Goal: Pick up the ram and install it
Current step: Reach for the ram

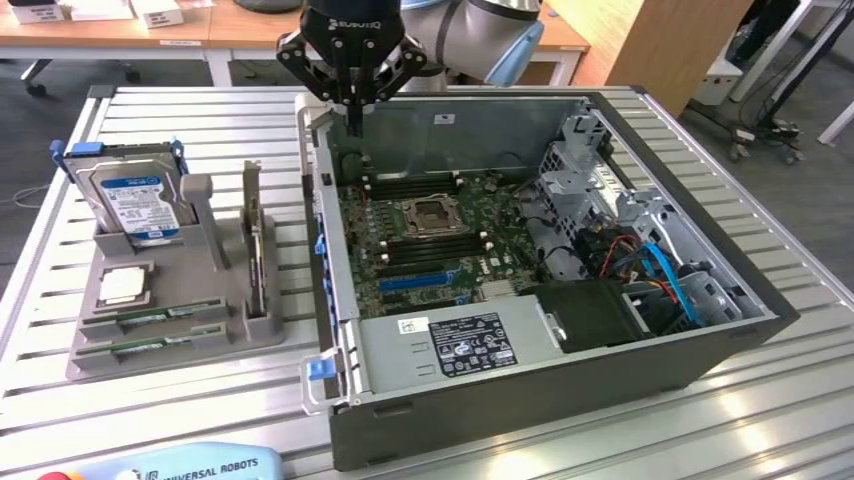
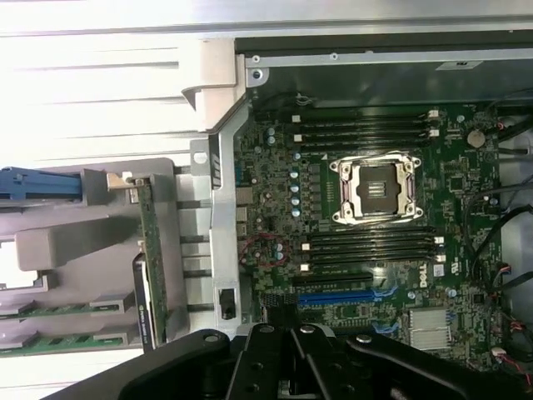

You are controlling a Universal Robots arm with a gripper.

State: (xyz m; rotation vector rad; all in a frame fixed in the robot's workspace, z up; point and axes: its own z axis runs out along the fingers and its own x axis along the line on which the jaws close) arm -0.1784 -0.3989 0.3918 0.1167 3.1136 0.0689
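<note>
1. The gripper (image 1: 355,120) is seen fully closed with nothing held, above the edge of the open computer case (image 1: 534,400).
2. The ram (image 1: 160,313) is laid flat in the grey holder (image 1: 256,335), at the exterior view's left, well apart from the gripper.

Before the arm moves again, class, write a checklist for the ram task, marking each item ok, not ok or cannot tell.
1. The gripper is shut and empty: ok.
2. The ram lies in the grey holder, untouched: ok.
3. The gripper is over the ram: not ok; it hangs at the computer case edge.
4. The case is open, motherboard exposed: ok.
5. The memory slots look empty: ok.
6. The slot latches are open: cannot tell.
</note>
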